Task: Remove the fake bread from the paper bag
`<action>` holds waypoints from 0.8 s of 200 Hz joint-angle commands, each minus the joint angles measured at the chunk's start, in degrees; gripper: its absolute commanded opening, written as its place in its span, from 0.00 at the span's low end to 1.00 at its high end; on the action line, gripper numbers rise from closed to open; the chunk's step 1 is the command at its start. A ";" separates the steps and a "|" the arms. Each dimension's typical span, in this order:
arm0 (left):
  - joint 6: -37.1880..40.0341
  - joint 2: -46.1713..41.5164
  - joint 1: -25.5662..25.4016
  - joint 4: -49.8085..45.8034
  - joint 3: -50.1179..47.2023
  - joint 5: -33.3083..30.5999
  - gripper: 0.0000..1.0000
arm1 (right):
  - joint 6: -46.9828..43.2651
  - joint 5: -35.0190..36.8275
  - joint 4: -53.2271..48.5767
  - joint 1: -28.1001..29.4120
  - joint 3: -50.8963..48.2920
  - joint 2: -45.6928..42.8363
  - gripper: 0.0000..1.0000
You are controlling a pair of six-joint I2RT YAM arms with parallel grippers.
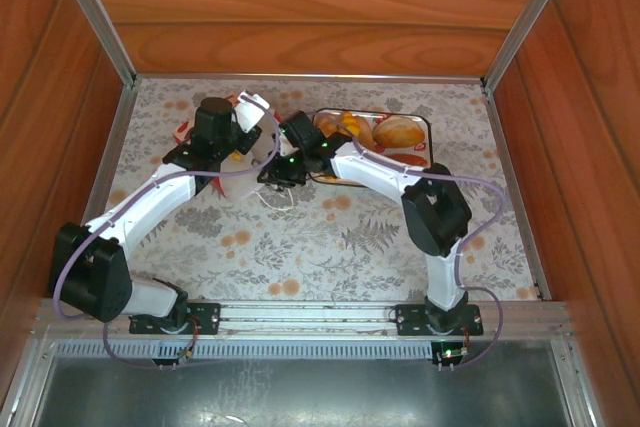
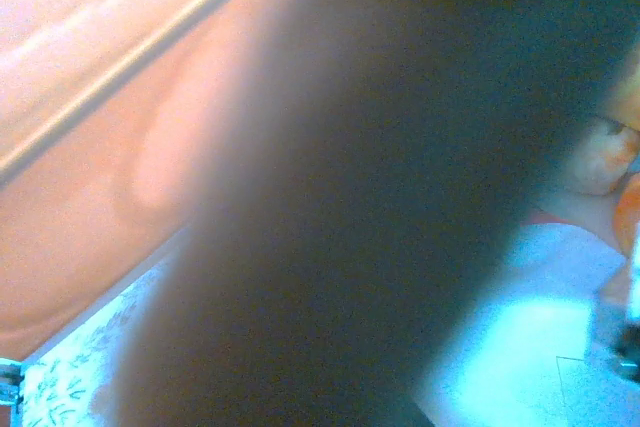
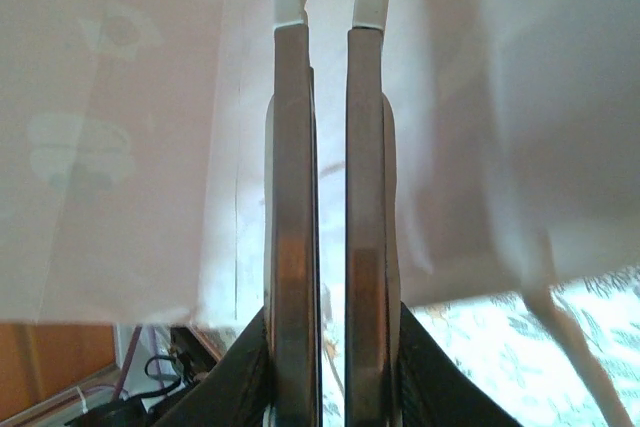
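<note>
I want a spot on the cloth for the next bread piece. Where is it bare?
Bare cloth lies between the left arm and the right arm, toward the near rail. More lies right of the right arm and the tray, up to the right wall. Crowded: the far middle, where the paper bag, both arms and the tray meet.

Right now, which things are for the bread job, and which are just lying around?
For the job: paper bag; fake bread.
Just lying around: strawberry tray under the bread; flowery tablecloth.
</note>
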 commanded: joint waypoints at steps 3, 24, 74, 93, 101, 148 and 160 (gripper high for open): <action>-0.77 0.12 -0.49 1.77 0.15 -3.87 0.00 | -4.01 1.38 -4.09 -0.33 -2.18 -6.35 0.00; -1.64 1.19 -0.48 1.83 0.89 -7.13 0.00 | -5.91 1.70 -7.80 -0.22 -4.74 -11.25 0.00; -4.24 4.91 -0.43 1.87 3.41 -14.63 0.00 | -8.22 3.44 -16.83 -0.18 -11.26 -25.15 0.00; -4.96 6.22 -0.42 1.87 4.33 -15.86 0.00 | -7.94 5.01 -19.94 -0.13 -13.58 -31.09 0.00; -5.43 6.68 -0.36 1.87 4.62 -16.31 0.00 | -7.52 6.38 -21.78 -0.18 -14.34 -33.52 0.00; -7.11 6.58 -0.04 1.87 4.88 -15.71 0.00 | -6.10 20.29 -37.30 -2.44 -14.36 -43.57 0.02; -7.75 5.81 -0.08 1.87 4.53 -14.21 0.00 | -6.07 22.71 -41.68 -4.93 -13.47 -43.91 0.02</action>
